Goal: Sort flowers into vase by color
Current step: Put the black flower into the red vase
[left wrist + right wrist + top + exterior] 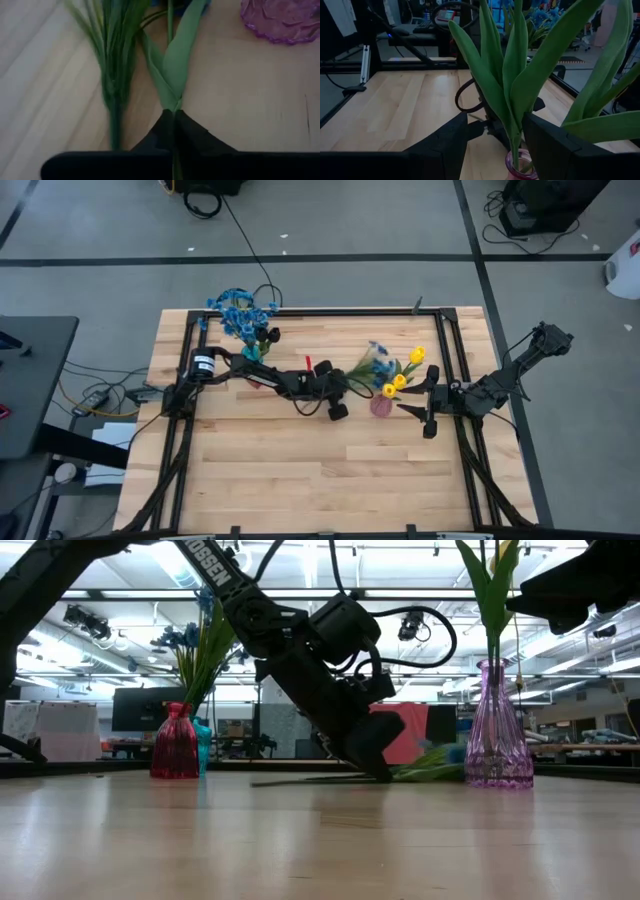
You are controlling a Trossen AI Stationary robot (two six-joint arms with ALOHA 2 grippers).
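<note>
Mid-frame in the high view, left end effector (345, 388) is down on the desk (300, 470), pinched shut on a green flower stem (170, 75) w/ long leaves, lying flat just beside the pink vase (381, 406). Its blossom is cut off in the left wrist view; colour hard to tell. That vase holds yellow tulips (402, 372). Upper left, teal vase (175, 743) carries blue blossoms (240, 312). Right end effector (492, 140), part open around nothing, hovers beside the pink vase; only the right wrist view shows leaves between its fingers (547, 145).
</note>
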